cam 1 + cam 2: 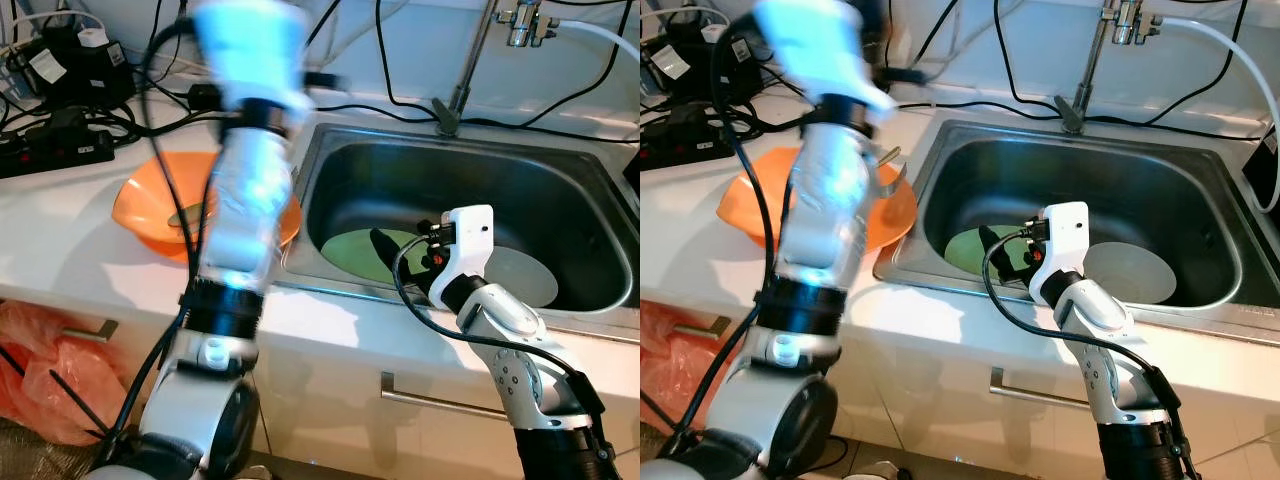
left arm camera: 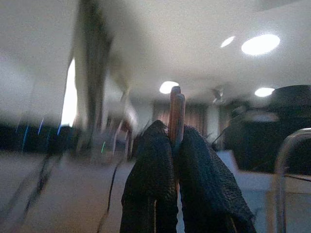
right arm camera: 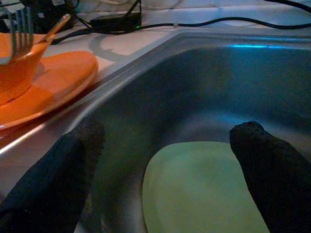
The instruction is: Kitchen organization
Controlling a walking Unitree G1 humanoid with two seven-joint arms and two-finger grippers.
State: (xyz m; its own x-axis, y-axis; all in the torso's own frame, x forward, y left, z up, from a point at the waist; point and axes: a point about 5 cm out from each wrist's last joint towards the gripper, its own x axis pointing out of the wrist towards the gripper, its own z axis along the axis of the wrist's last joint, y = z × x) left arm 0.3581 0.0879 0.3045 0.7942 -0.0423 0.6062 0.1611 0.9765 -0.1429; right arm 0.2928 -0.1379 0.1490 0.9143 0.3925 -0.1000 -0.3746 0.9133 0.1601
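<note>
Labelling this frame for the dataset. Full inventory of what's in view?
sink: 1, steel, set in white counter
green plate: 1, sink bottom
white plate: 1, sink bottom, beside green plate
orange plate: 1, counter left of sink
orange bowl: 1, on orange plate, holding a fork
faucet: 1, metal, behind sink
power strip: 1, black, counter's back left
left gripper: raised, shut on thin brown stick
right gripper: open, over green plate

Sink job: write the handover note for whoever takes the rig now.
Left gripper: raised above the counter, fingers shut on thin wooden sticks, apparently chopsticks.
Right gripper: open, inside the sink, fingers either side of the green plate.
A white plate lies beside the green one.
On the counter: orange plate, orange bowl holding a fork.
Left: both sink plates.
</note>
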